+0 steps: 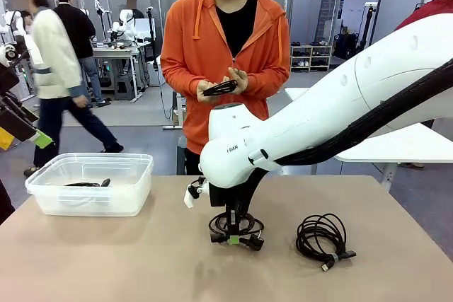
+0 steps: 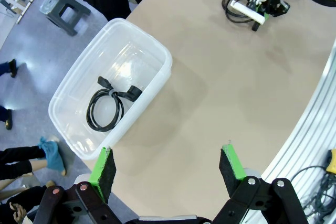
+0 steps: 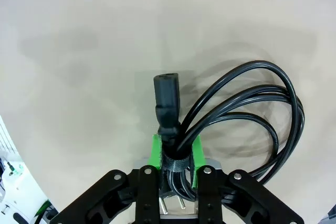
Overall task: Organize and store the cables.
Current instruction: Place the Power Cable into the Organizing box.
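Note:
A coiled black cable [image 3: 252, 98] lies on the tan table, and my right gripper [image 3: 176, 153] is shut on its tied neck just behind the plug. From the front, that gripper [image 1: 237, 235] stands straight down over the coil [image 1: 251, 241] at mid-table. A second coiled cable [image 1: 322, 238] rests to its right. Another cable [image 2: 107, 106] lies inside the clear plastic box [image 2: 157, 56]. The person across the table holds one more cable [image 1: 221, 88] in both hands. My left gripper [image 2: 168, 169] hangs open and empty above the table beside the box.
The box [image 1: 42, 196] sits at the table's left side near the far edge. My right arm [image 1: 340, 111] reaches in from the right over the table. A stool [image 2: 63, 6] stands on the floor beyond the box.

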Controlling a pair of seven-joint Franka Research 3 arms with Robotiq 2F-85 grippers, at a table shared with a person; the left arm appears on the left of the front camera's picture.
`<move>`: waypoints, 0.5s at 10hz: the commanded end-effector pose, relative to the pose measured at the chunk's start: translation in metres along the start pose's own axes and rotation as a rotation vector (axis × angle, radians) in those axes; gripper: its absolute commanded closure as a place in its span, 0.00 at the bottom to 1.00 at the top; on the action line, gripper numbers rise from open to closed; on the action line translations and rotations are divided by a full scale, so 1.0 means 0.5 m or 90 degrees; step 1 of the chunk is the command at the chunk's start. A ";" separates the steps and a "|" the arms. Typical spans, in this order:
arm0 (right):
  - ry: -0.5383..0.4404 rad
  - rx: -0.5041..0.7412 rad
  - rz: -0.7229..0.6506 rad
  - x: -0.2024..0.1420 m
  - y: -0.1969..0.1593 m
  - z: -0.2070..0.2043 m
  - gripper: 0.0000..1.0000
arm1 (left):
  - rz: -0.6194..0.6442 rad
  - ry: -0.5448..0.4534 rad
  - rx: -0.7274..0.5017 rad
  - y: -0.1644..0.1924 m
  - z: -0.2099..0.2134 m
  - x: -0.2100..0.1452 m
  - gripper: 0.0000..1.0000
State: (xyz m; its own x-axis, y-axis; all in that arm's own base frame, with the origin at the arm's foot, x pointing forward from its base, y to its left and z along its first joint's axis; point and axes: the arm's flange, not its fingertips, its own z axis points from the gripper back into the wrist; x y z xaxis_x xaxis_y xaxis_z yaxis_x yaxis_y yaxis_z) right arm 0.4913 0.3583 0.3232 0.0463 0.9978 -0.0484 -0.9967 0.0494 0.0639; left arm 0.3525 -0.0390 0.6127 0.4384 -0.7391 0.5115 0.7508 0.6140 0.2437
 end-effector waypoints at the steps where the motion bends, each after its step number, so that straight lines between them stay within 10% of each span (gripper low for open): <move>1: -0.019 -0.012 -0.023 0.001 0.007 0.006 0.48 | 0.008 0.001 0.005 -0.001 0.002 0.003 0.00; 3: -0.019 -0.013 -0.023 -0.004 0.011 0.013 0.48 | 0.008 0.001 0.005 -0.001 0.002 0.003 0.00; 4: -0.022 -0.013 -0.026 -0.010 0.015 0.017 0.16 | 0.008 0.001 0.005 -0.001 0.002 0.003 0.00; 5: -0.029 -0.016 -0.028 -0.020 0.020 0.029 0.24 | 0.008 0.001 0.005 -0.001 0.002 0.003 0.00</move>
State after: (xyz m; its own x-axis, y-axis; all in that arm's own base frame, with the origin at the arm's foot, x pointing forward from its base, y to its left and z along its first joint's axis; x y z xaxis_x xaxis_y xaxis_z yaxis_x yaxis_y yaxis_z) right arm 0.4927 0.3572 0.3329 0.0606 0.9977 -0.0294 -0.9971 0.0618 0.0440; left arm 0.3525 -0.0390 0.6127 0.4384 -0.7391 0.5114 0.7508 0.6140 0.2436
